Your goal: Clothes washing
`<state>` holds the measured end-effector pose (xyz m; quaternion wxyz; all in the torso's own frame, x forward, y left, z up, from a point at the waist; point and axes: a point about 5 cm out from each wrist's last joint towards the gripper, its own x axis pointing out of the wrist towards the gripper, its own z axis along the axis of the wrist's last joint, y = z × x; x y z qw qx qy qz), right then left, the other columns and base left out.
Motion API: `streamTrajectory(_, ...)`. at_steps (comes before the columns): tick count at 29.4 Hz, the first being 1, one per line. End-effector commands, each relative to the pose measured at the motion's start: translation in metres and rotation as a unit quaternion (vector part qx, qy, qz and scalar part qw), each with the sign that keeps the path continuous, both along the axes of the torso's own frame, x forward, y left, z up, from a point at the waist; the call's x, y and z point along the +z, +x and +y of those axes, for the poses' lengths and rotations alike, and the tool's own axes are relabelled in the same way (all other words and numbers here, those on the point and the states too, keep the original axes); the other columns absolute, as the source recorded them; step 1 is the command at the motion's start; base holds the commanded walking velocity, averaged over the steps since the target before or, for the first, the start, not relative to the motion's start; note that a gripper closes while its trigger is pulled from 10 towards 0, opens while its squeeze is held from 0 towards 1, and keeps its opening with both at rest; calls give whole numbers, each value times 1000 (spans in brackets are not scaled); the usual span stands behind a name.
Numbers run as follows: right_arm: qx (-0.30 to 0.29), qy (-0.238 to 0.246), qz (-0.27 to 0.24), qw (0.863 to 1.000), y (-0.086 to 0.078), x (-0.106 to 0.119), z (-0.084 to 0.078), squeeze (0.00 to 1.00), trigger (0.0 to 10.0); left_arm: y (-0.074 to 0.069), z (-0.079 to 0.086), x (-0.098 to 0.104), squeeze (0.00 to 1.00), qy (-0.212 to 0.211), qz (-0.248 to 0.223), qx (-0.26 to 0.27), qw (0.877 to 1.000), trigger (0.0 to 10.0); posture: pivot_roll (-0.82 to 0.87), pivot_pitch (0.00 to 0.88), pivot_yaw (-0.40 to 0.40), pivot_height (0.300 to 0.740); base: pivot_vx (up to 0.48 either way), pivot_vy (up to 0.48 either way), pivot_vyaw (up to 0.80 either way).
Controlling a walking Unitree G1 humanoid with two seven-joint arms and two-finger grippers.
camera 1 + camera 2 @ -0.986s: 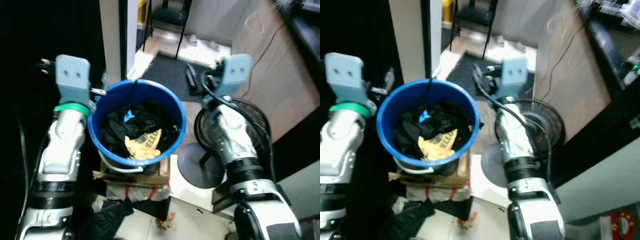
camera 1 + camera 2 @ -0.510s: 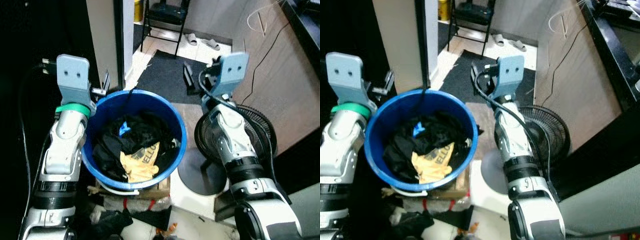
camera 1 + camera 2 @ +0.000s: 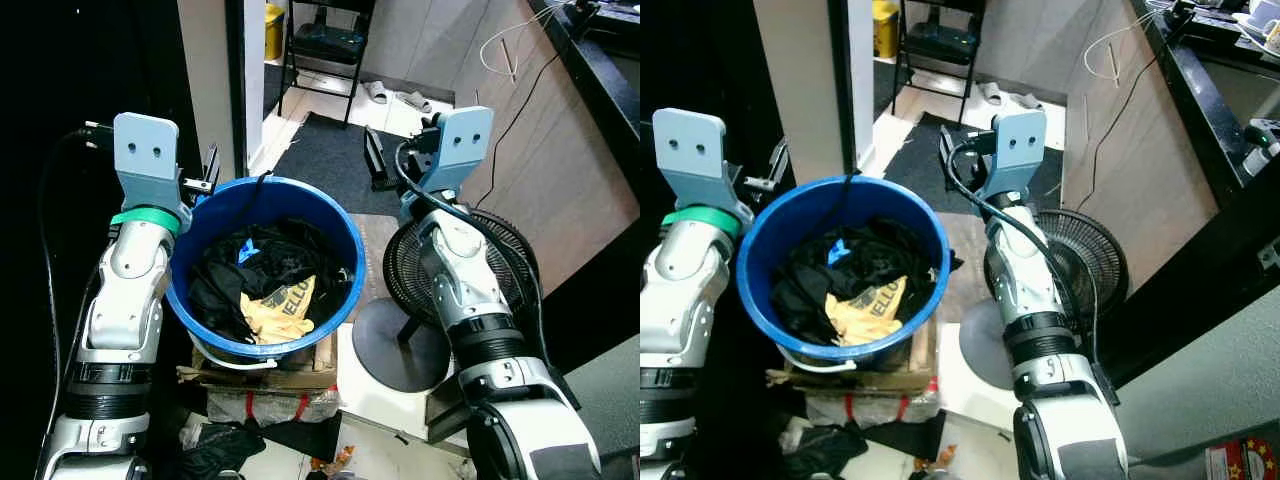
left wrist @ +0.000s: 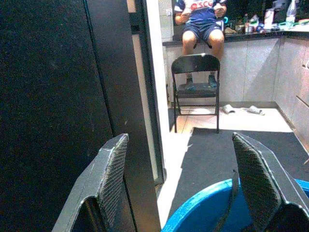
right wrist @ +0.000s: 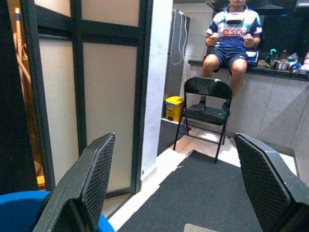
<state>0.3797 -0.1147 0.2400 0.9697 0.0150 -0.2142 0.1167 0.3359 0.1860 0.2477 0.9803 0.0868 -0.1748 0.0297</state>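
A blue bucket (image 3: pixel 345 250) holds a heap of clothes (image 3: pixel 265 280): mostly black garments, a yellow one with dark lettering toward the near side, and a small blue patch near the far left. The bucket sits on a flattened cardboard box (image 3: pixel 290 362) over a wrapped bundle on the floor, with dark cloth (image 3: pixel 215 445) lying on the floor in front.

The left gripper (image 4: pixel 186 186) is raised at the bucket's far-left rim, its fingers (image 4: pixel 108 181) spread wide apart; in the left wrist view the blue rim lies low between them, with nothing clamped. The right gripper (image 5: pixel 186 186) is up beyond the bucket's right side, its fingers (image 5: pixel 94 176) also wide apart and holding nothing; a slice of blue rim shows just beside one finger in the right wrist view.

Right of the bucket stands a black floor fan (image 3: pixel 500 255) on a round base, partly behind the right arm. Beyond lie a dark mat (image 3: pixel 320 160) and a black folding chair (image 3: pixel 330 40), with a yellow bin (image 5: pixel 175 107) near it. A person (image 5: pixel 234 36) sits on a counter behind the chair.
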Motion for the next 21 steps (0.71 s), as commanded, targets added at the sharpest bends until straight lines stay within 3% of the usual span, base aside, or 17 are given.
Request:
streamTrajectory(1, -3, -10, 0, 1000, -1, -4, -3, 0, 10000, -1, -2, -5, 0, 3, 6, -5, 1000, 10000, 81, 51, -51, 740, 0, 0, 0)
streamTrajectory(3, 3, -21, -2, 1000, -2, -4, 0, 0, 10000, -1, -2, -8, 0, -1, 14, -6, 1000, 10000, 81, 51, -51, 740, 0, 0, 0)
streamTrajectory(4, 9, -42, -4, 999, -3, -6, 4, 0, 10000, 0, -2, -19, 0, -31, 39, -18, 999, 10000, 81, 55, -53, 740, 0, 0, 0)
streamTrajectory(7, 12, -48, -3, 999, -3, -7, 6, 0, 10000, 0, -2, -26, 0, -39, 57, -25, 997, 10000, 80, 62, -56, 740, 0, 0, 0)
streamTrajectory(9, 12, -55, 0, 998, -3, -8, 7, 0, 10000, 0, -2, -34, 0, -22, 74, -27, 997, 10000, 80, 62, -56, 740, 0, 0, 0)
streamTrajectory(10, 9, -67, 4, 998, -2, -9, 7, 0, 10000, 0, -4, -44, 0, 49, 96, -27, 994, 10000, 75, 71, -56, 740, 0, 0, 0)
streamTrajectory(12, 9, -67, 4, 998, -2, -9, 7, 0, 10000, 0, -4, -44, 0, 49, 96, -27, 994, 10000, 75, 71, -56, 740, 0, 0, 0)
streamTrajectory(13, -7, -105, 39, 994, 2, -24, 3, 0, 10000, 8, -15, -51, 0, 145, 131, -65, 979, 10000, 76, 81, -34, 740, 0, 0, 0)
streamTrajectory(15, -13, -123, 50, 991, 3, -29, 2, 0, 10000, 12, -18, -51, 0, 164, 141, -75, 973, 10000, 73, 82, -33, 740, 0, 0, 0)
streamTrajectory(21, -19, -122, 80, 989, 6, -37, -4, 0, 10000, 22, -29, -47, 0, 155, 150, -98, 972, 10000, 59, 92, -31, 740, 0, 0, 0)
